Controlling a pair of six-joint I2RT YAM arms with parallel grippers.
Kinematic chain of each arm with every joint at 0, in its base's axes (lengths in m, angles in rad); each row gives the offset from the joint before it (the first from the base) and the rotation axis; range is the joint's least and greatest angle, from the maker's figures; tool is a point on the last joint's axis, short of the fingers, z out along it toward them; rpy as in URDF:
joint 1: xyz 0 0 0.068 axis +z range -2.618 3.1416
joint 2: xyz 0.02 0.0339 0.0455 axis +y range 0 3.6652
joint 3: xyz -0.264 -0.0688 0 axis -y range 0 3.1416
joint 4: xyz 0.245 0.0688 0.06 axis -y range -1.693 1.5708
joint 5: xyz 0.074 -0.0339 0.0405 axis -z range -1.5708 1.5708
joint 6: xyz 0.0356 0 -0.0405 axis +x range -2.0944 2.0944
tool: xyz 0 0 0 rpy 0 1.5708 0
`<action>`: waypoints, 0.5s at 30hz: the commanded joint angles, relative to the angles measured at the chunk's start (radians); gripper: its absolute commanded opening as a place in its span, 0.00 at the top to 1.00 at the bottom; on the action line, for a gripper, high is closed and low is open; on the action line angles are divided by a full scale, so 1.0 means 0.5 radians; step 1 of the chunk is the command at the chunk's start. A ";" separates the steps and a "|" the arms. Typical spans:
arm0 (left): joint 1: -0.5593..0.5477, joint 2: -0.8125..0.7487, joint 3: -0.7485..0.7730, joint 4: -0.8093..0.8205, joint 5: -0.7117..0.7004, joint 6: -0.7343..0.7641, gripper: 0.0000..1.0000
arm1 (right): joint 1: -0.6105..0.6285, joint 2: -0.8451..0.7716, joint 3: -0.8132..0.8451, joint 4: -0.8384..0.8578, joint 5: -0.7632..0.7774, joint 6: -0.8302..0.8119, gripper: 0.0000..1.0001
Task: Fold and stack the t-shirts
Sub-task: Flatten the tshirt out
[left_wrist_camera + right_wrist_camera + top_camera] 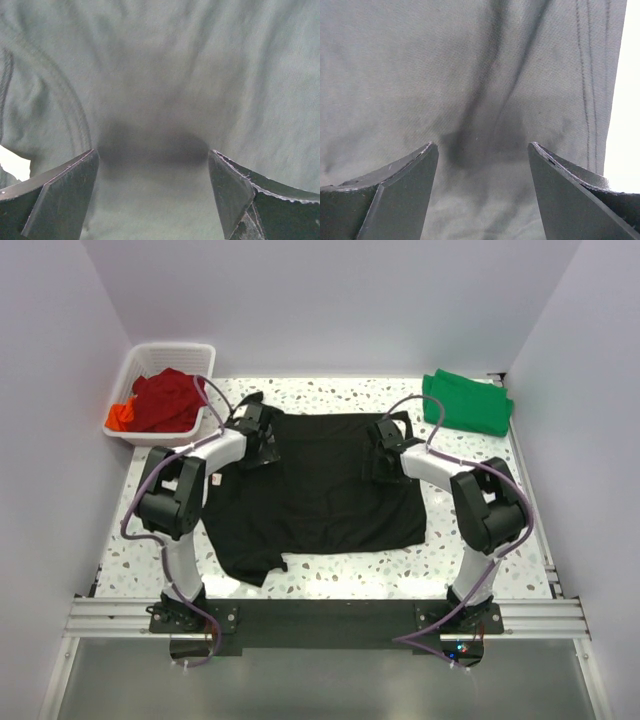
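Viewing from above, we found the black t-shirt point(320, 485) spread flat mid-table, the left gripper point(262, 445) and right gripper point(388, 455) on its upper corners. A green t-shirt point(468, 402) lay folded at far right; dark red point(168, 398) and orange point(121, 416) shirts sat in the white basket point(135, 365). Both wrist views showed fingers point(60, 195) point(570, 195) spread over fabric, pinching nothing.

The black t-shirt point(320, 485) is plain, though it reads washed-out grey-green in both wrist views. The green t-shirt point(468, 403) is a solid bright green. The dark red t-shirt point(168, 400) and the orange t-shirt point(120, 416) sit in a white slatted basket point(195, 352). The tabletop point(470, 565) is white terrazzo (dark and brownish flecks). Both claws are black.
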 commanded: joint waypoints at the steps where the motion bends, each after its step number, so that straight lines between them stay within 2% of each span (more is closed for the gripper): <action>1: 0.010 0.120 0.172 0.022 -0.054 -0.050 0.05 | -0.004 0.099 0.046 0.077 -0.027 -0.028 0.22; 15: 0.157 0.492 0.577 -0.064 -0.029 -0.035 0.05 | -0.209 0.353 0.288 0.071 -0.030 -0.098 0.20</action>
